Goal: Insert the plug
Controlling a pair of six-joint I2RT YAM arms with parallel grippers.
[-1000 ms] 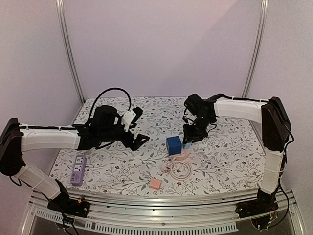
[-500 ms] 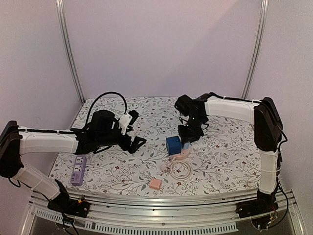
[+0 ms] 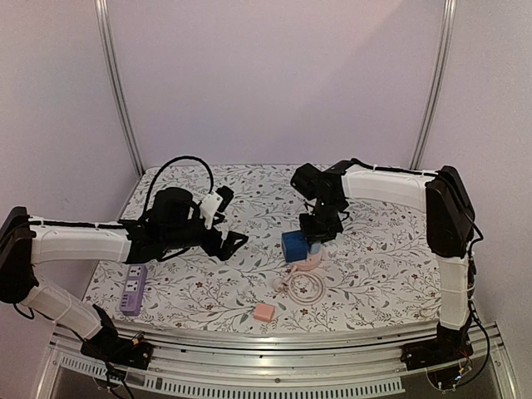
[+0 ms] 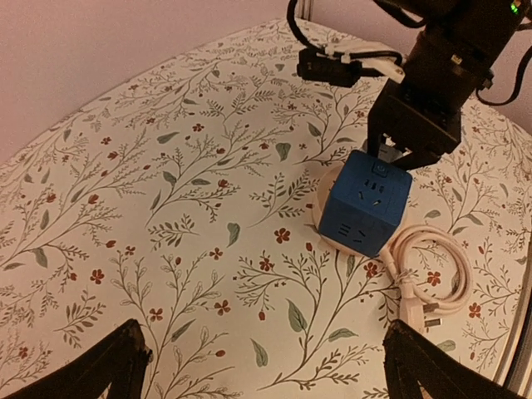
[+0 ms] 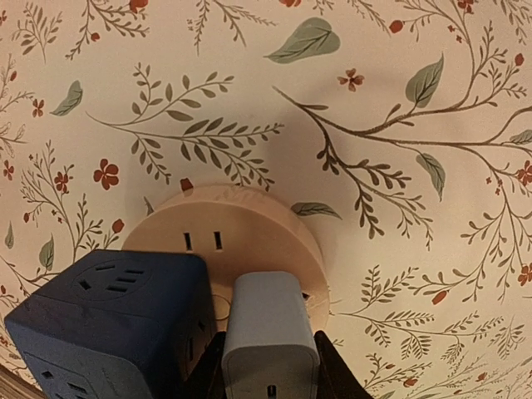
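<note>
A round pink socket disc (image 5: pixel 249 241) lies on the floral table, also in the top view (image 3: pixel 310 263). A blue cube adapter (image 5: pixel 108 324) stands on its left part, seen too from the left wrist (image 4: pixel 366 202) and from above (image 3: pixel 294 246). My right gripper (image 5: pixel 268 374) is shut on a pale grey plug (image 5: pixel 266 328) and holds it against the disc beside the cube. In the top view this gripper (image 3: pixel 320 233) is right over the disc. My left gripper (image 3: pixel 229 243) is open and empty, left of the cube; its fingertips (image 4: pixel 116 366) frame bare cloth.
A coiled pink cable (image 3: pixel 303 287) with its plug lies in front of the disc, also seen from the left wrist (image 4: pixel 432 274). A purple power strip (image 3: pixel 132 288) lies at the near left. A small pink block (image 3: pixel 263 312) sits near the front edge.
My right gripper has hardly moved and still holds the grey plug on the disc next to the blue cube. My left arm has drawn back a little to the left.
</note>
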